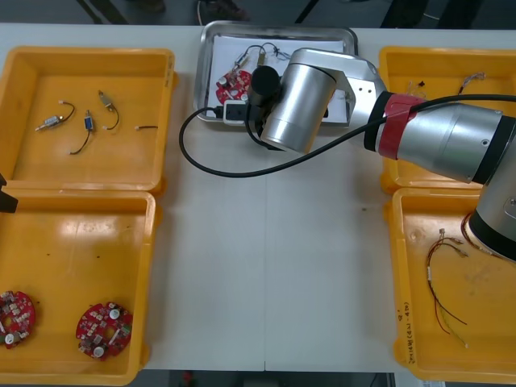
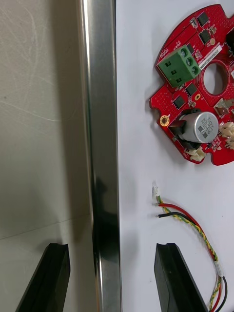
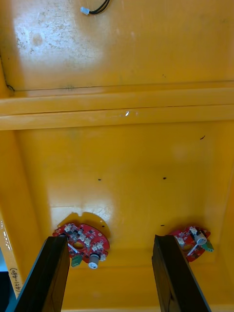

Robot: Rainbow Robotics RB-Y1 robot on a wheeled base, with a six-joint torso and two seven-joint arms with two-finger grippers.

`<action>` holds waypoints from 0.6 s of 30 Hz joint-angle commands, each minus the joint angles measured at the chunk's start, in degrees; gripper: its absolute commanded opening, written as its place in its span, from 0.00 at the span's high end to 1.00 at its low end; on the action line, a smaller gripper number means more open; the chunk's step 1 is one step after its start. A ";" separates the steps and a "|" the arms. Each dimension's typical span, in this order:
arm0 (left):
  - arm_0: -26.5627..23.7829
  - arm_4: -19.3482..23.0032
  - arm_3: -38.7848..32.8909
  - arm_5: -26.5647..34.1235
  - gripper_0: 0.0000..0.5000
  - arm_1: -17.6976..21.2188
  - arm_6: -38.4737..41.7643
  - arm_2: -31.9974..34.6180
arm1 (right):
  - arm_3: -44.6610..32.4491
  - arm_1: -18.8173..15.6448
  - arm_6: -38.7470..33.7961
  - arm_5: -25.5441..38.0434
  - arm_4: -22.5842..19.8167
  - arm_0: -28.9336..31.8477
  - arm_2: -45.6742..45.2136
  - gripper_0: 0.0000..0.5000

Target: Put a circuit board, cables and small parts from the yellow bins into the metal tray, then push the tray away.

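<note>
- Black fingers (image 2: pixel 48 278) of the right gripper (image 2: pixel 111 246) stand released, straddling the rim of the metal tray (image 2: pixel 100 122). One is over the bare counter (image 2: pixel 39 122), the other over the tray's white inside.
- Just beyond the inner finger lies a red and yellow cable (image 2: pixel 195 226), and past it the circuit board (image 2: pixel 195 87). Both are already in the tray.
- With the tray loaded, the push away looks done, and the step in hand is letting go of the rim. To do it well, I judge the fingers should lift clear of the rim without catching the cable. They should rise slowly, so the tray neither swivels nor sheds its load.
- The right wrist view shows the straddle itself. In the front view the right arm (image 1: pixel 435 137) covers it, at about the middle of the tray's near edge.
- The front view gives most of the tray's outline and how close it sits to the counter's far edge.
- The left gripper (image 3: pixel 109 239) waits with fingers apart, grasping nothing, over two circuit boards (image 3: pixel 83 239) in the near left yellow bin (image 3: pixel 117 161).
</note>
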 commanded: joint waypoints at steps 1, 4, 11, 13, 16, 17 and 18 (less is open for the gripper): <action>0.89 -0.40 -1.44 0.37 0.00 -0.50 -4.52 1.79 | -1.46 0.60 1.74 2.36 -0.61 -3.01 -2.54 0.00; 0.89 -0.40 -1.44 0.37 0.00 -0.50 -4.52 1.79 | -3.22 0.42 1.83 5.53 -0.61 -3.10 -4.47 0.00; 0.89 -0.40 -1.44 0.37 0.00 -0.50 -4.52 1.79 | -12.01 -0.72 0.60 15.63 -1.05 -3.01 -8.42 0.00; 0.89 -0.40 -1.44 0.37 0.00 -0.50 -4.52 1.79 | -13.77 -0.98 0.07 17.66 -2.10 -3.01 -8.95 0.00; 0.89 -0.40 -1.44 0.37 0.00 -0.50 -4.52 1.79 | -17.37 -1.69 -0.63 22.05 -4.30 -3.01 -10.80 0.00; 0.89 -0.40 -1.44 0.37 0.00 -0.50 -4.52 1.79 | -18.16 -1.86 -0.81 23.02 -4.83 -3.01 -11.24 0.00; 0.89 -0.40 -1.44 0.37 0.00 -0.50 -4.52 1.79 | -19.30 -2.13 -1.16 24.51 -5.53 -2.84 -12.03 0.00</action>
